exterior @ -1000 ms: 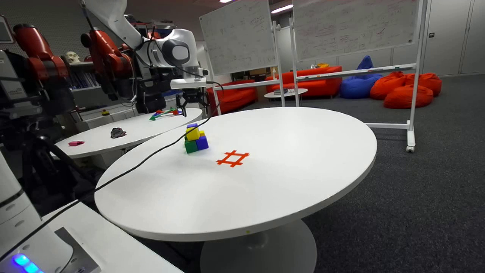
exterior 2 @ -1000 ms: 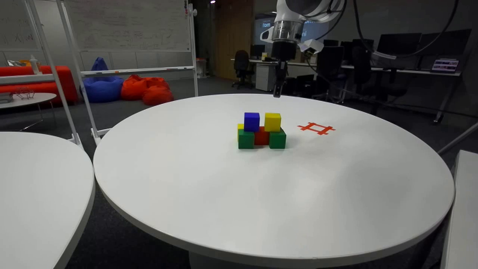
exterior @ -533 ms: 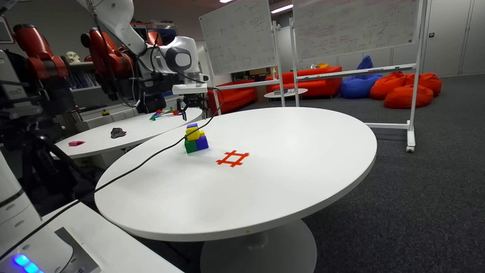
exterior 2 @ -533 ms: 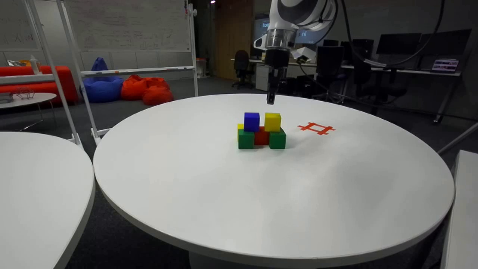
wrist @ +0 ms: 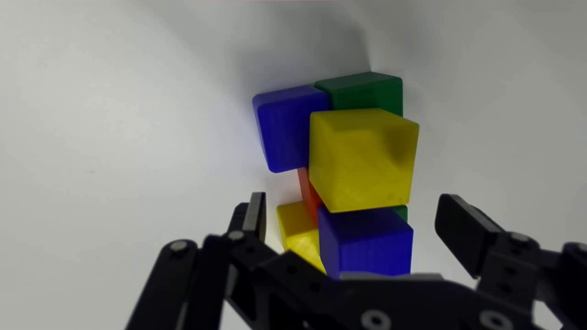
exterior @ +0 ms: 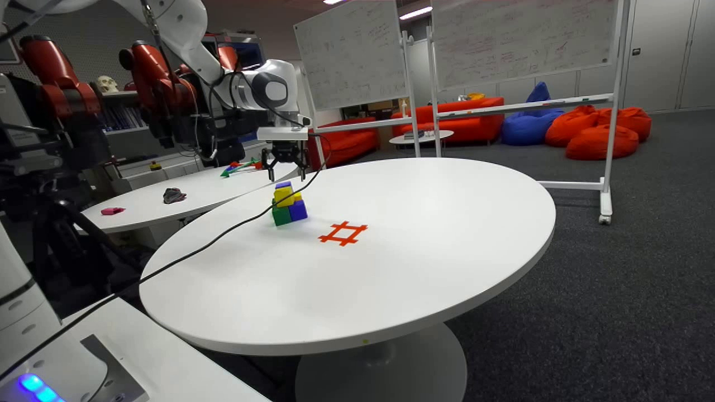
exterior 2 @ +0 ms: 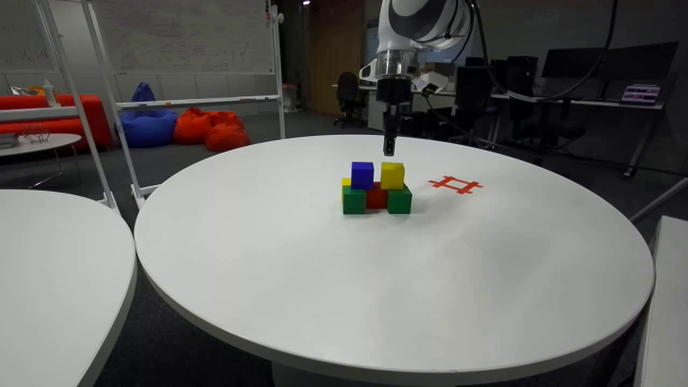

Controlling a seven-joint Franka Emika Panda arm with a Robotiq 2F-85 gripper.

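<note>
The fingers (wrist: 458,229) hung wide apart above the stack of blocks (exterior: 289,209), holding nothing. On the white worktop (exterior 2: 376,295), a red block (exterior 2: 377,196) stood between two green blocks (exterior 2: 354,201), with a lower blue block (wrist: 291,128) and a lower yellow block (wrist: 300,233) just beside. An upper yellow block (wrist: 364,160) and an upper blue block (wrist: 367,243) sat apart on top. A red marking (exterior: 350,239) lay near the stack.

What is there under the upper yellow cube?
Under the upper yellow cube, a green cube shows in an exterior view, with a red cube beside that green one. The covered faces cannot be seen, so whether the red cube also supports it, I cannot tell.
</note>
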